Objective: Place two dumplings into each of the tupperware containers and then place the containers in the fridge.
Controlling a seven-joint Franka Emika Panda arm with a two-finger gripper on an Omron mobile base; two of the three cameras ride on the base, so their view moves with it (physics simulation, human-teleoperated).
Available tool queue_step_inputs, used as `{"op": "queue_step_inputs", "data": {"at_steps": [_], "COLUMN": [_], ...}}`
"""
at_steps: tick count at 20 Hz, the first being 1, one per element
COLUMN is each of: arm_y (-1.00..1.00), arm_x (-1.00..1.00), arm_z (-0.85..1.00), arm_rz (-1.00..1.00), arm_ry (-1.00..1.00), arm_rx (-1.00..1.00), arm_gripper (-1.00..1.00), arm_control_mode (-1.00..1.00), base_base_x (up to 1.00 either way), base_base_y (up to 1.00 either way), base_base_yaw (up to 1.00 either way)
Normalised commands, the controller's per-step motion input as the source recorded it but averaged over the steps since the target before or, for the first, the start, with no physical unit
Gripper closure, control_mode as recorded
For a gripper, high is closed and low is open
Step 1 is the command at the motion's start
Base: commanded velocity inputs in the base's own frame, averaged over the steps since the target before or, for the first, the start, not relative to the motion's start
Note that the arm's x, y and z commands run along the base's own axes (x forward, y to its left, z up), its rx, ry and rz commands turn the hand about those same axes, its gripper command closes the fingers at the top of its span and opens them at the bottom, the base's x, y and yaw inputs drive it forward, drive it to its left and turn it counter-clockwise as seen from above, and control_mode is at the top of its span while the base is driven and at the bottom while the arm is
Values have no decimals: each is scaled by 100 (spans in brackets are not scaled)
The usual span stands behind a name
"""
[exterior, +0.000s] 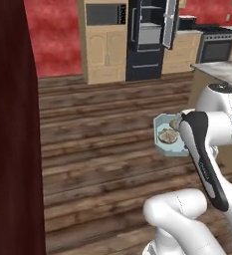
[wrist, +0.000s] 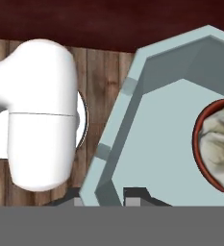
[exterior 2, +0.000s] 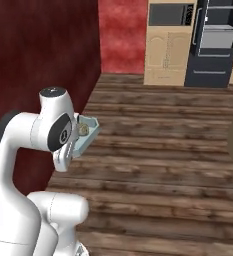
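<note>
Left base view: fridge (exterior: 148, 40) far across the wood floor (exterior: 97, 129), door swung open, grey shelves showing, well apart from the robot. Beside it, tan cabinets with a microwave (exterior: 105, 14) on top; further right a stove (exterior: 216, 45), and a counter (exterior: 222, 69) nearer the arm.

Closer in, arm (exterior: 207, 149) folded up over the base, elbow high, forearm angled down and forward, tray (exterior: 168, 135) carried at mid height above the floor. Two dumplings (exterior: 168, 135) lying inside, side by side, one partly hidden behind the wrist.

Right base view: same tray (exterior 2: 84, 135) poking out from behind the wrist and gripper, tilted a little, one dumpling (exterior 2: 82, 130) just visible over its wall.

Hand view: gripper (wrist: 111, 199) shut on the near rim of the tray (wrist: 147, 125), wall pinched between the two tips at the bottom edge; one dumpling (wrist: 219, 144) at the far right of the tray floor.

Progress, judged from this: filling done for this tray at least, now in transit. Second tray's state unknown. Left to do: cross the floor to the fridge, set the tray on a shelf, release. Grip on one rim only, so some risk of tilt and of dumplings sliding on the way.
</note>
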Motion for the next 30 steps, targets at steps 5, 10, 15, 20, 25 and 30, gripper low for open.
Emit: {"op": "queue_step_inputs", "data": {"at_steps": [5, 10, 15, 20, 25, 30], "arm_y": [0, 0, 0, 0, 0, 0], "arm_x": [0, 0, 0, 0, 0, 0], "arm_z": [0, 0, 0, 0, 0, 0], "arm_rz": [0, 0, 0, 0, 0, 0], "arm_ry": [0, 0, 0, 0, 0, 0], "arm_rx": [0, 0, 0, 0, 0, 0], "arm_gripper": [100, 100, 100, 100, 100, 100], "arm_control_mode": [100, 100, 100, 100, 100, 100], "base_base_x": [100, 100, 100, 100, 100, 100], "base_base_y": [33, 47, 67, 77, 77, 94], "base_base_yaw": [-24, -22, -31, -30, -40, -45]}}
